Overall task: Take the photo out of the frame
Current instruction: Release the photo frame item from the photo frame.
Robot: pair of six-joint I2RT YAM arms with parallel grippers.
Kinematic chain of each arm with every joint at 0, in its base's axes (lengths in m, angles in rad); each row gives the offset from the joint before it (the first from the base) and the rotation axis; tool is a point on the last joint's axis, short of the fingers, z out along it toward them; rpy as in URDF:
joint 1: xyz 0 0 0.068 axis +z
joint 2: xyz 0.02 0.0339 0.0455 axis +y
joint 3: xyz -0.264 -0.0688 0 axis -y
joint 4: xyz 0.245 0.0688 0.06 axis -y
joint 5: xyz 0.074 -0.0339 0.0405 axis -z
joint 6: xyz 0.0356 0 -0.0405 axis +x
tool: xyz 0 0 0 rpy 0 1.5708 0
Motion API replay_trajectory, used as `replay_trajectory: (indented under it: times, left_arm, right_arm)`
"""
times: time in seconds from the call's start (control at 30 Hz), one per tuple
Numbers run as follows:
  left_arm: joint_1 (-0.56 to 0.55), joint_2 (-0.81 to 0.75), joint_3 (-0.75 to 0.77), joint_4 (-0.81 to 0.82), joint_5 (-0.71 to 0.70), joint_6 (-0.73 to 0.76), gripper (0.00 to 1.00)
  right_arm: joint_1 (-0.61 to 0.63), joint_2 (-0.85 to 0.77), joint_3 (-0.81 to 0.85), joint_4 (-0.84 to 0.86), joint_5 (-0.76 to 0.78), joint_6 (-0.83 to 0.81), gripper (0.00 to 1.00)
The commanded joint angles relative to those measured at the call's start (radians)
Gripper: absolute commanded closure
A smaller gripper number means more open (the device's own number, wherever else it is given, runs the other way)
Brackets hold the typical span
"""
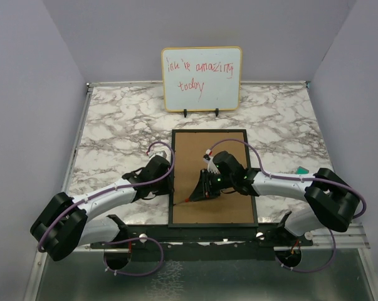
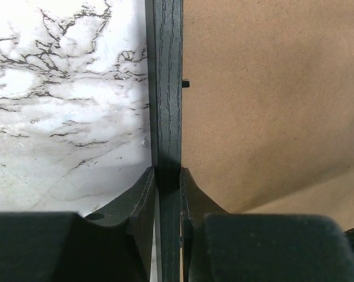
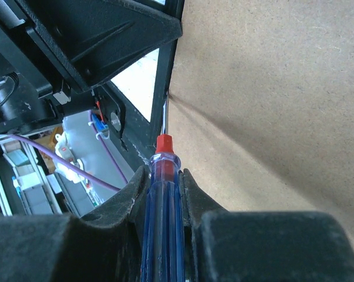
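The black frame (image 1: 173,163) lies face down on the marble table, its brown fibreboard back panel (image 1: 220,157) up. The photo is hidden under the panel. My left gripper (image 1: 170,184) is shut on the frame's left rail (image 2: 167,88), one finger each side. My right gripper (image 1: 203,190) is shut on a blue-handled screwdriver (image 3: 163,194) with a red collar. Its metal tip (image 3: 165,117) sits at the seam between the rail and the back panel (image 3: 270,88), near the frame's lower left. A small black retaining tab (image 2: 185,83) shows on the rail's inner edge.
A wood-edged whiteboard (image 1: 202,78) with red handwriting stands on a small easel at the back of the table. A small green object (image 1: 301,170) lies at the right, near the right arm. Grey walls enclose the table on three sides.
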Motion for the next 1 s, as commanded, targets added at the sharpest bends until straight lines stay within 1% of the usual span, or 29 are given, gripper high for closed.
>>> replay_trajectory:
  times: [0.0, 0.33, 0.47, 0.67, 0.97]
  left_arm:
    - [-0.017, 0.045, -0.032, -0.087, -0.030, 0.013, 0.89]
    - [-0.021, 0.048, -0.030, -0.093, -0.036, 0.012, 0.95]
    - [-0.022, 0.048, -0.030, -0.095, -0.039, 0.009, 0.96]
    - [-0.023, 0.054, -0.023, -0.097, -0.038, 0.011, 0.98]
    - [-0.022, 0.060, -0.023, -0.095, -0.039, 0.011, 1.00]
  right_arm:
    - [0.007, 0.008, -0.015, 0.009, 0.046, 0.007, 1.00]
    - [0.007, -0.052, -0.017, -0.074, 0.081, -0.030, 1.00]
    - [0.007, -0.068, -0.024, -0.070, 0.100, -0.025, 1.00]
    - [0.012, -0.026, -0.016, -0.013, 0.060, -0.015, 0.99]
    - [0.028, 0.027, 0.000, -0.007, 0.043, -0.021, 1.00]
